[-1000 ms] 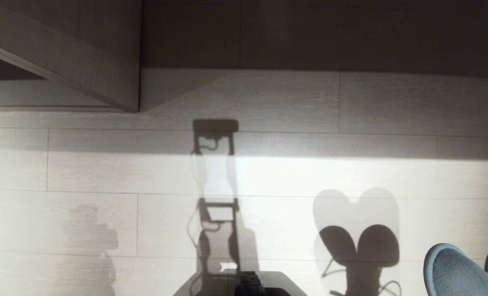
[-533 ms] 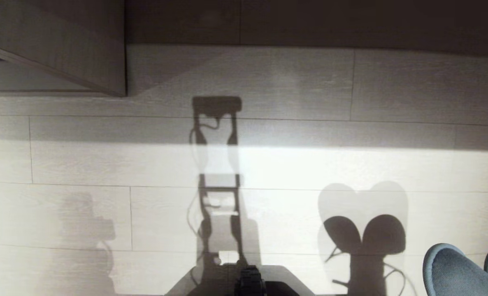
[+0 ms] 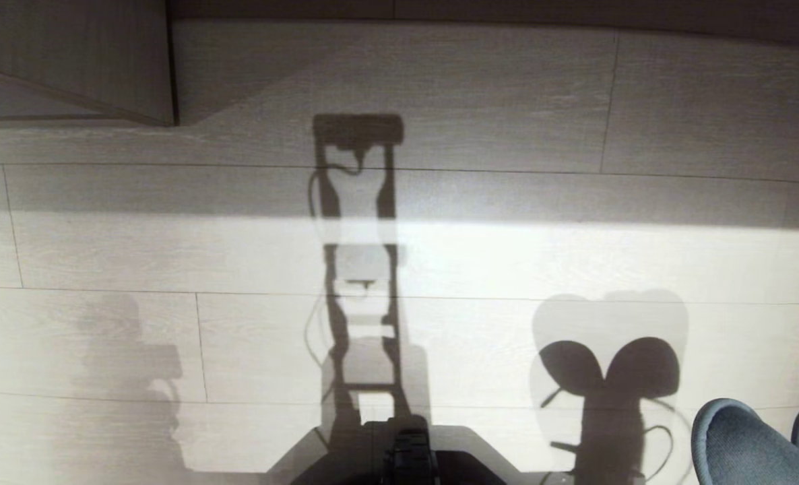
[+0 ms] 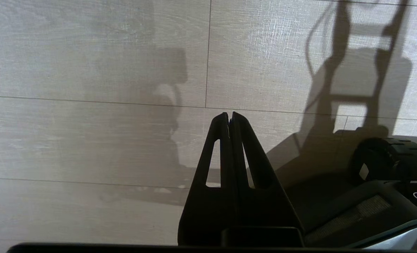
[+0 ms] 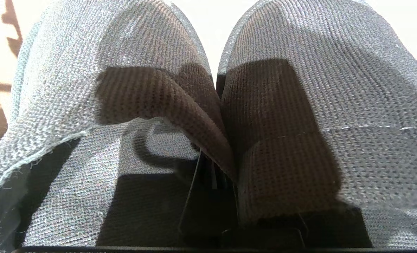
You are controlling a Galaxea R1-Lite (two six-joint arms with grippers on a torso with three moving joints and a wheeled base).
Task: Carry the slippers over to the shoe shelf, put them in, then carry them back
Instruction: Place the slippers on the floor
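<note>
A pale wood-grain plank floor [image 3: 507,94] fills the head view, crossed by a bright band of sunlight, with the robot's own tall shadow running up the middle. The slippers [image 5: 208,105] hang in the right gripper [image 5: 212,175], which is clamped tight on them where their inner edges meet; in the right wrist view the two toe bands fill nearly the whole picture, side by side and pressed together along the middle (their knitted fabric reads grey-blue here, with the dark fingers only partly visible underneath). In the head view the same pair [image 3: 756,444] shows at the lower right corner as two rounded blue-grey toes, held up off the floor, and their double-lobed shadow lies on the planks just left of them.

The left gripper [image 4: 229,117] hangs over bare floor on the other side, its two black fingers [image 4: 245,154] pressed together tip to tip and holding nothing. Beside it in the left wrist view sits the dark front of the robot's base [image 4: 377,175], which also shows at the bottom middle of the head view [image 3: 406,451].

The shoe shelf [image 3: 69,60] stands at the far upper left of the head view, only a corner of its grey-beige panels in sight, well apart from the slippers. Whether anything lies inside it cannot be told.
</note>
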